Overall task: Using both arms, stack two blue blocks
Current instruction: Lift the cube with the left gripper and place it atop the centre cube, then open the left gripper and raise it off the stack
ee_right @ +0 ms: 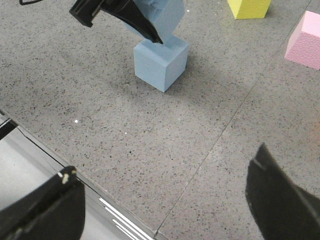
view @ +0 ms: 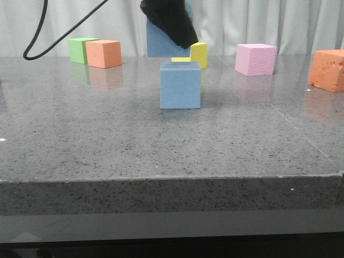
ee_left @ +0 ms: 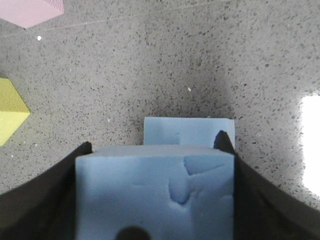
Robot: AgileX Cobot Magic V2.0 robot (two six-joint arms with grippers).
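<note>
One blue block (view: 180,85) rests on the grey table, near the middle. The second blue block (view: 159,44) hangs a little above and behind it, with my left gripper (view: 177,29) shut on it. The left wrist view shows this held block (ee_left: 155,195) clamped between both dark fingers (ee_left: 50,200), its top dented. The resting block (ee_left: 187,131) shows just beyond the held block's far edge. My right gripper (ee_right: 160,200) is open and empty over the table's front edge. From there I see the resting block (ee_right: 161,59) and the left gripper (ee_right: 117,12) above it.
Green cube (view: 80,49) and orange cube (view: 104,53) stand at the back left. A yellow cube (view: 198,54) and a pink cube (view: 256,58) stand behind the blocks. Another orange cube (view: 328,70) sits far right. The table's front edge (view: 161,180) is near.
</note>
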